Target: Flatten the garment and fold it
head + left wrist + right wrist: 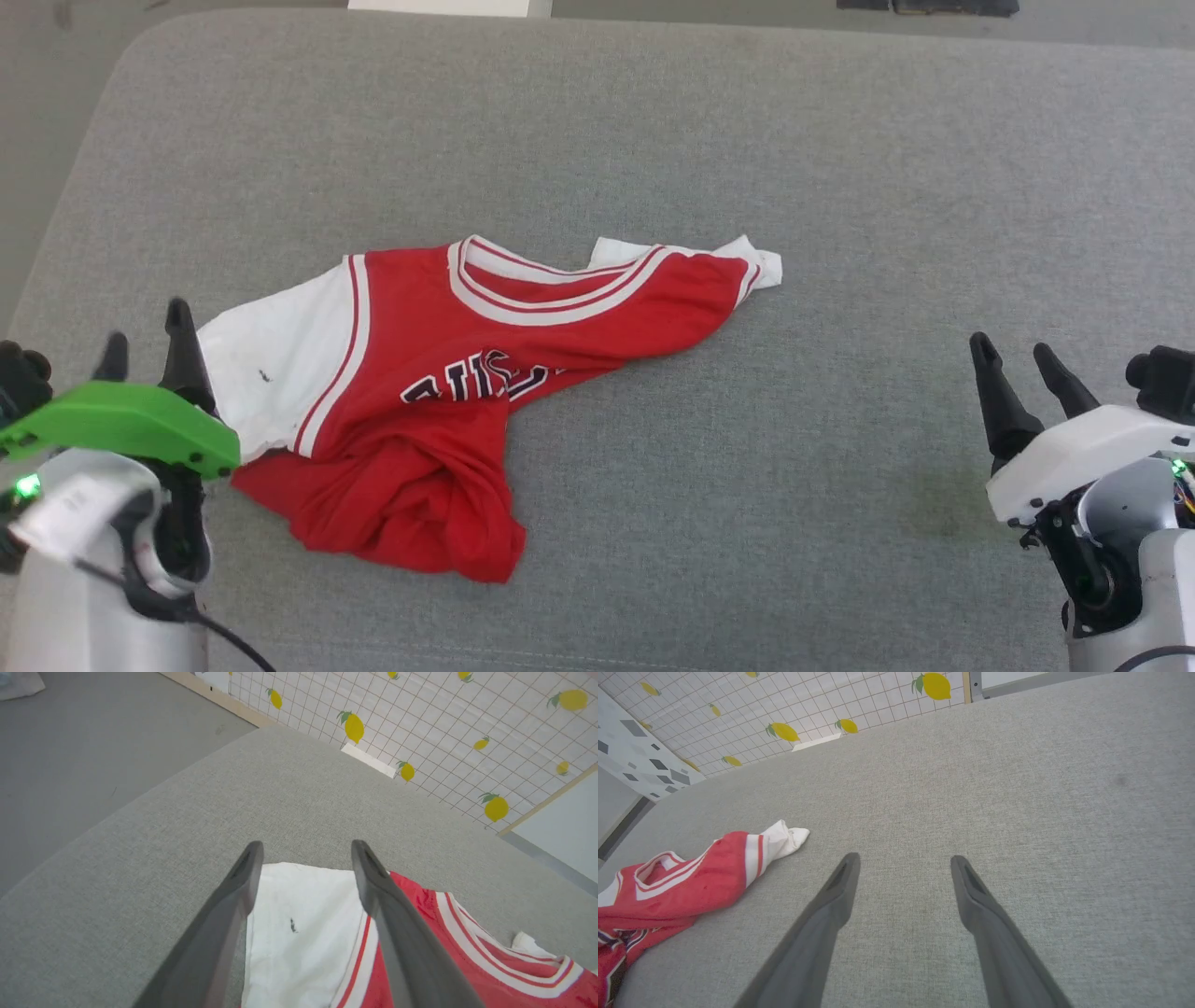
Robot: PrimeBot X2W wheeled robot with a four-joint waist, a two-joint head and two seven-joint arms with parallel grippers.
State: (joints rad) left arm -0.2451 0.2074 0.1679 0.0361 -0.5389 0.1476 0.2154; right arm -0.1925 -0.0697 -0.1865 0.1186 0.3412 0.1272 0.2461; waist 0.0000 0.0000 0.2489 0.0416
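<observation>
A: Left gripper (147, 336)?
B: Near left. Fingers spread, gripping nothing, by the white sleeve (271, 355); contact unclear.
A: The garment (420, 392)?
B: Crumpled on the grey padded surface (840, 187), left of centre. Collar far, hem bunched near.
A: Right gripper (1011, 347)?
B: Near right. Fingers apart, empty, well apart from the cloth.
</observation>
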